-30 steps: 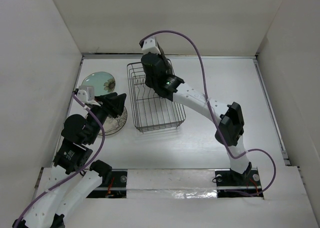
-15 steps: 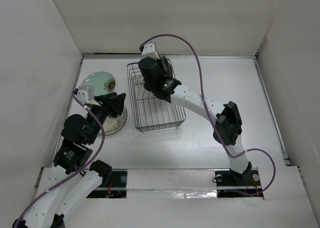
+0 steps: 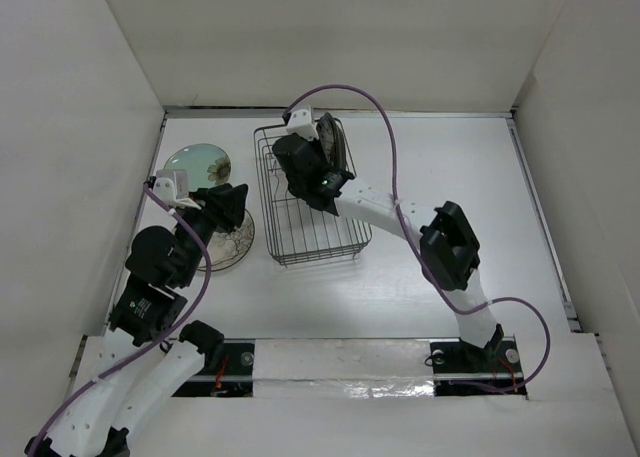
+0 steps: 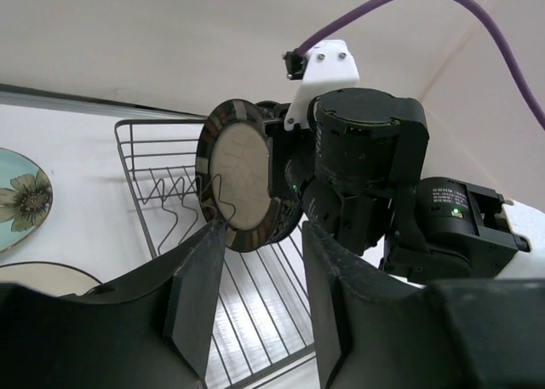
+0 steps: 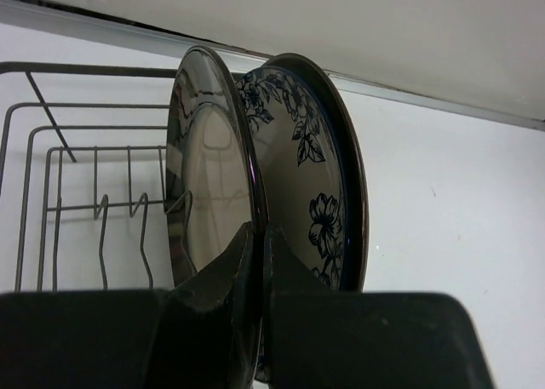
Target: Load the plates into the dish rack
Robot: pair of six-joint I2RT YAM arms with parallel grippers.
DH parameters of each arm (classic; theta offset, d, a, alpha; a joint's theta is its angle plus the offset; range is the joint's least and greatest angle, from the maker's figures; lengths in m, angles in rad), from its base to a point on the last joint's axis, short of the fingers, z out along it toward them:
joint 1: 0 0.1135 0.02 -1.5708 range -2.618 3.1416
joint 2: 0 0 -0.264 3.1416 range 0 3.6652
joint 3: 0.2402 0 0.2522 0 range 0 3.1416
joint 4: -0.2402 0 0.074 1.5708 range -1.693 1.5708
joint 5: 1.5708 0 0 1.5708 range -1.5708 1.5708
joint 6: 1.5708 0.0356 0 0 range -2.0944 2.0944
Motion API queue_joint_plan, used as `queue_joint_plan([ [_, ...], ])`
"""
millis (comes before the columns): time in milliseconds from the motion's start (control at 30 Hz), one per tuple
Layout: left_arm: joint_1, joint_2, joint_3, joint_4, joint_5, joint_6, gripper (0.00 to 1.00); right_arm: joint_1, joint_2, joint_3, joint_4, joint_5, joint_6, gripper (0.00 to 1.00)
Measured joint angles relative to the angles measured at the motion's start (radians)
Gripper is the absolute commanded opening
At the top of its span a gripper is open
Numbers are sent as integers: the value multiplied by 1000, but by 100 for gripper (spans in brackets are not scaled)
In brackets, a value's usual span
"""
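The dish rack (image 3: 300,239) of dark wire stands mid-table. My right gripper (image 5: 261,246) is shut on the rim of the plate with dark segmented rim and cream centre (image 5: 209,176), held upright at the rack's far right end. The blue-floral plate (image 5: 311,193) stands right behind it, and a dark metallic rim (image 5: 359,193) shows behind that. The left wrist view shows the segmented plate's face (image 4: 238,176) among the prongs. My left gripper (image 3: 228,207) is open and empty above the cream tree plate (image 3: 232,249). The pale green plate (image 3: 197,162) lies flat beyond it.
White walls close in the table on the left, the far side and the right. The right arm (image 3: 400,212) stretches across the rack's right side. Upright wire prongs (image 5: 102,219) fill the rack left of the plates.
My right gripper has shifted slightly left and nearer with the segmented plate, so the standing plates now show beside its wrist. My left gripper has hardly moved.
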Motion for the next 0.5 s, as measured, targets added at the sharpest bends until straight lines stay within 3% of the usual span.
queue_joint_plan([
  [100, 0, 18, 0, 0, -16, 0, 32, -4, -2, -15, 7, 4, 60, 23],
  [133, 0, 25, 0, 0, -21, 0, 27, -5, -8, -24, 10, -5, 86, 40],
  [200, 0, 43, 0, 0, -31, -5, 23, -4, -25, -50, 7, -31, 130, 51],
  [233, 3, 54, 0, 0, -34, -9, 17, -5, -36, -68, 7, -45, 144, 62],
  [333, 17, 96, 0, 0, -37, -26, 11, -7, -78, -129, 4, -94, 188, 74],
  [500, 32, 201, 23, -19, -50, -58, 0, -7, -211, -251, 23, -198, 227, 84],
])
